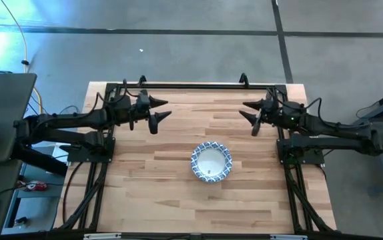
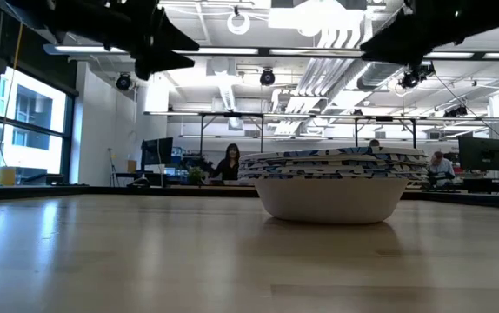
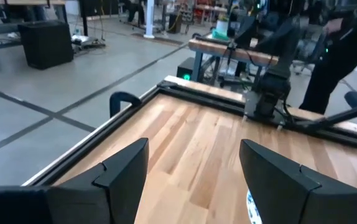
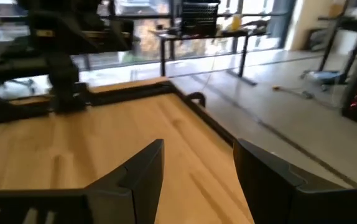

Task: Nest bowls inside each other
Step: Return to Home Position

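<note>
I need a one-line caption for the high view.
The bowls sit nested in one stack on the table; the left gripper and right gripper hang open and empty at either side.

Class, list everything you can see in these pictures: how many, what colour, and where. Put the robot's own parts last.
bowls: one nested stack, number unclear, white with blue-patterned rims, near the table's middle.
table: one, light wood, beneath both arms.
people: at least two, clothing colours hard to tell, room behind the table.
left pincer: one, dark, open and empty, raised over the table's left side.
right pincer: one, dark, open and empty, raised over the right side.
</note>
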`<action>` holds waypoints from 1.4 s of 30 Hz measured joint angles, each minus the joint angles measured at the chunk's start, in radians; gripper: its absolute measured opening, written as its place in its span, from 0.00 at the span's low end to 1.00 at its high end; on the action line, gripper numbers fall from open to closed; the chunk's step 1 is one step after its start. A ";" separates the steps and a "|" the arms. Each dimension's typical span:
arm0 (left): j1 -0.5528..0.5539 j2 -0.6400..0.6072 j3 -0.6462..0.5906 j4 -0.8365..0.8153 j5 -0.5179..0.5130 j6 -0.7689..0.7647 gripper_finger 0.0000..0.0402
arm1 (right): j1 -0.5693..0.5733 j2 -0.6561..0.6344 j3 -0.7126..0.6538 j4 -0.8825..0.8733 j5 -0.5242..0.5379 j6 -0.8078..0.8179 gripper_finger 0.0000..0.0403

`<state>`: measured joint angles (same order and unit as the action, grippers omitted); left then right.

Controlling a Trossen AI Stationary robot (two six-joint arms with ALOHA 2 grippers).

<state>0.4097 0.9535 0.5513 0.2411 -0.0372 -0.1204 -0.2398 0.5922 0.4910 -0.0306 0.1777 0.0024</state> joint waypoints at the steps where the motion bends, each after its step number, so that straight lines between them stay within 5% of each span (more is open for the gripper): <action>1: 0.004 0.000 -0.010 0.023 0.000 -0.001 0.60 | 0.000 -0.003 -0.026 0.034 0.018 -0.008 0.46; 8: 0.018 0.000 -0.021 0.046 -0.009 0.001 0.60 | -0.001 -0.011 -0.272 0.444 0.061 0.032 0.46; 15: 0.023 0.000 -0.021 0.055 -0.049 0.019 0.60 | 0.078 -0.011 -0.410 0.734 0.240 0.013 0.46; 24: 0.051 0.000 -0.021 0.055 -0.051 0.019 0.60 | 0.209 0.046 -0.416 0.724 0.352 -0.018 0.46; 33: 0.055 0.001 -0.021 0.080 -0.019 0.027 0.60 | 0.227 0.142 -0.416 0.775 0.334 -0.045 0.46; 42: 0.055 0.001 -0.021 0.091 -0.015 0.045 0.60 | 0.227 0.078 -0.416 0.723 0.313 -0.156 0.46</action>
<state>0.4644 0.9546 0.5308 0.3317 -0.0525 -0.0750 -0.0128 0.6702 0.0753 0.6925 0.4911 -0.1535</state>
